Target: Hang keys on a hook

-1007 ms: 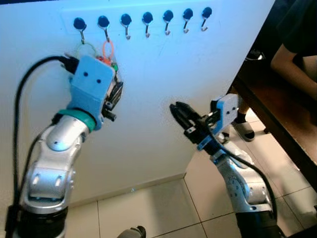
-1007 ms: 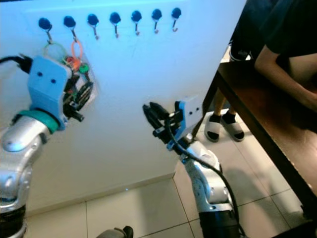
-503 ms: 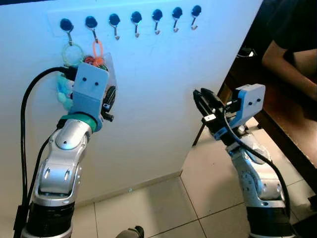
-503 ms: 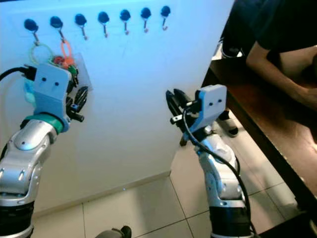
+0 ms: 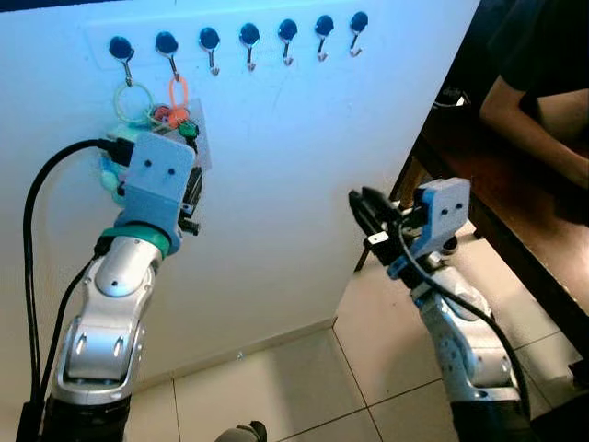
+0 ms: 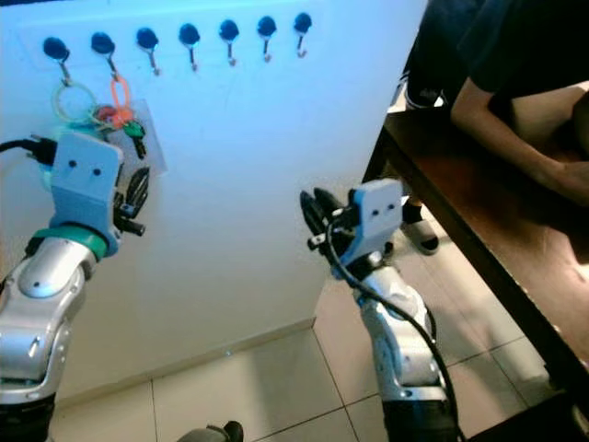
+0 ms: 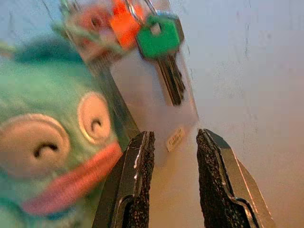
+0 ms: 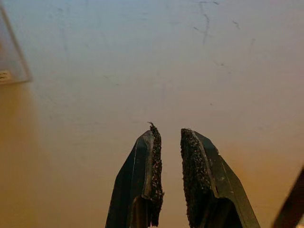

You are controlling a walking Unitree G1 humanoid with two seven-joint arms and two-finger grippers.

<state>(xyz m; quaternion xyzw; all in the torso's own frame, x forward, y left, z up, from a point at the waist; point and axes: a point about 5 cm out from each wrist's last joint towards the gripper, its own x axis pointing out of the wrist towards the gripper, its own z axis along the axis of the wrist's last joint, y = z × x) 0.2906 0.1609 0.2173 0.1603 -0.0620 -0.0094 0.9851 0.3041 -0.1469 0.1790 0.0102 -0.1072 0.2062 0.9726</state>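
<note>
the keys [image 5: 170, 115] hang by an orange loop from the second hook [image 5: 167, 46] on the white wall [image 5: 294, 166]. the left gripper [image 7: 173, 142] sits at their 6 o'clock, jaws apart, empty. the right gripper [image 8: 167, 137] faces bare wall, jaws slightly apart.

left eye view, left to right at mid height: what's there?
left arm → white wall → right gripper → brown table → person's arm
</note>
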